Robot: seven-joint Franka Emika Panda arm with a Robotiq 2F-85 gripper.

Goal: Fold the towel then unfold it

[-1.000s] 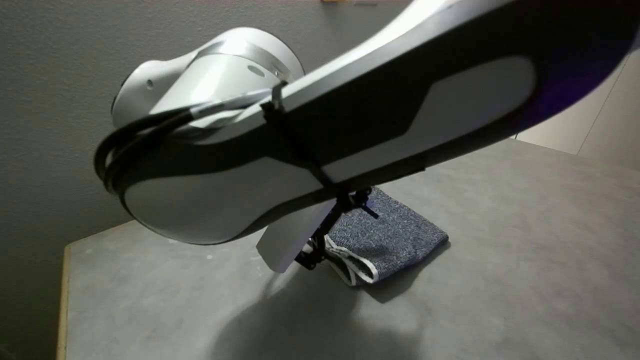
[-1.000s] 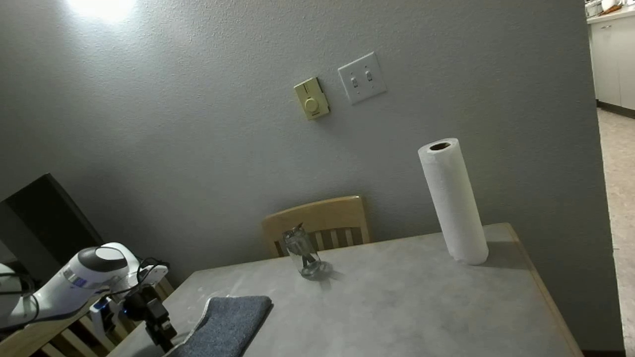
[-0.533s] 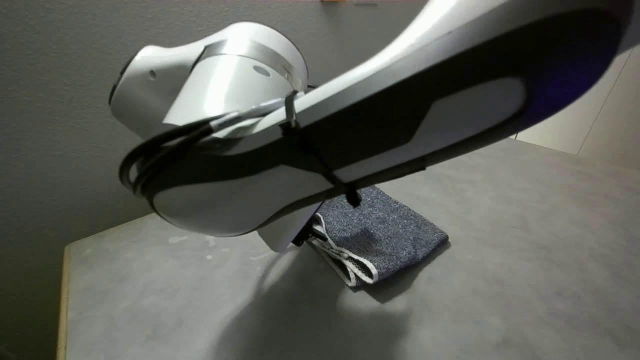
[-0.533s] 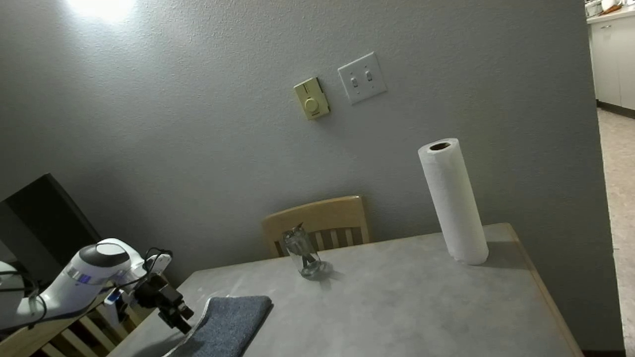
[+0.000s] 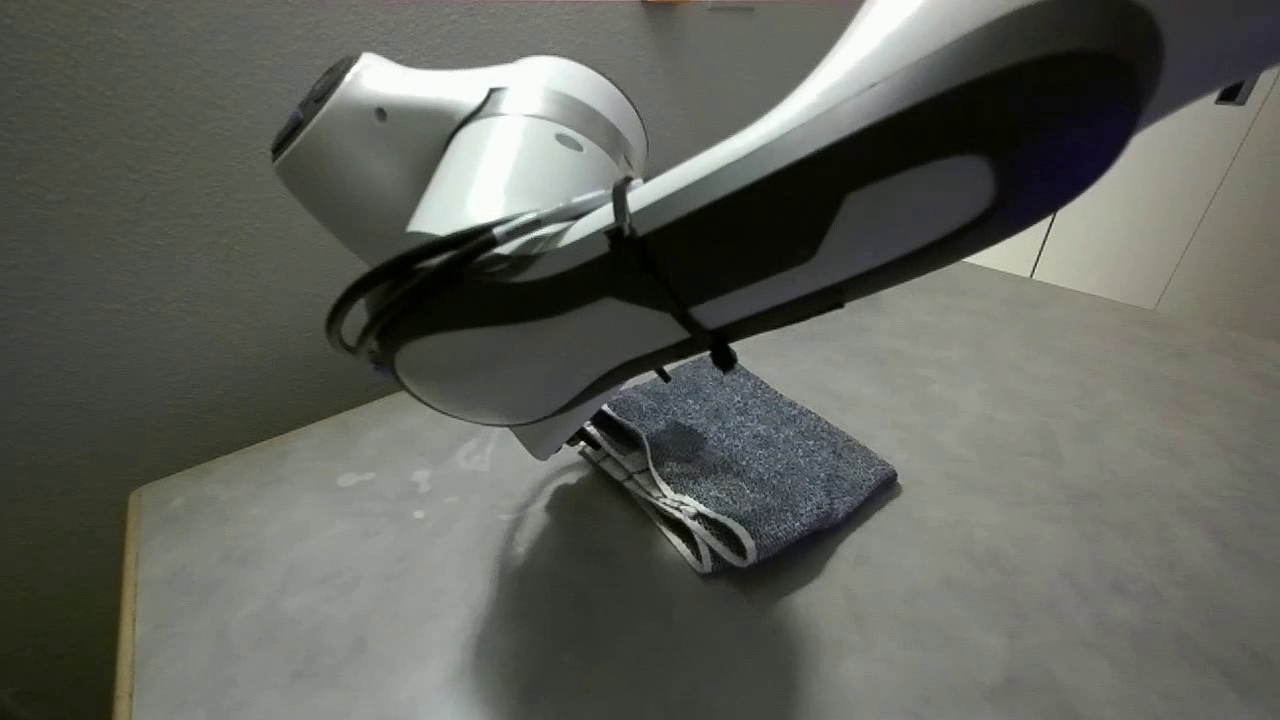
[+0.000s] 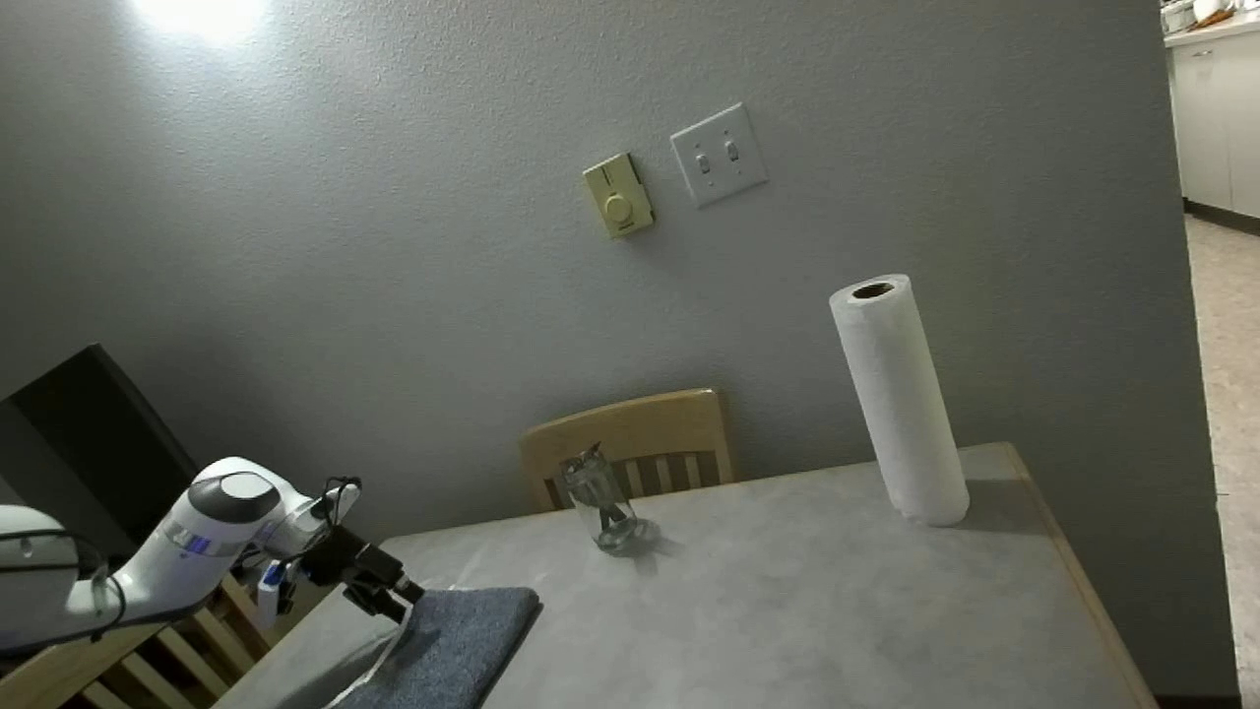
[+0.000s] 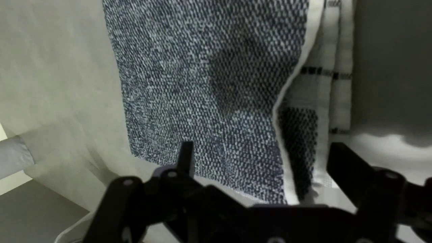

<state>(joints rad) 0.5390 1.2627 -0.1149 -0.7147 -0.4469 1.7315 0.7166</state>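
The towel [image 6: 458, 640] lies folded in layers on the grey table [image 6: 837, 591], at the near left in an exterior view. Its speckled grey-blue upper face is edged in white; in the wrist view that edge wavers down the right side, with dark-marked white bands in the layers below. The gripper [image 7: 261, 148] is at the towel's left side in both exterior views. Its jaws are spread wide: in the wrist view the left finger [image 7: 185, 158] shows against the towel and the right finger [image 7: 346, 168] at the outer side of the layered edges, with towel between the 2. I cannot tell whether either finger touches it. In an exterior view the robot arm [image 5: 800, 230] reaches in from the right and hides most of the gripper. In an exterior view, a clear glass vessel [image 6: 598, 492] stands upright by the table's far edge, near a wooden chair [image 6: 630, 423]; a white paper roll [image 6: 901, 404] stands at the far right, and the wall [image 6: 394, 295] bears a yellowish dial [image 6: 617, 197] and a white plate [image 6: 719, 156] with 2 toggles [image 6: 703, 163]
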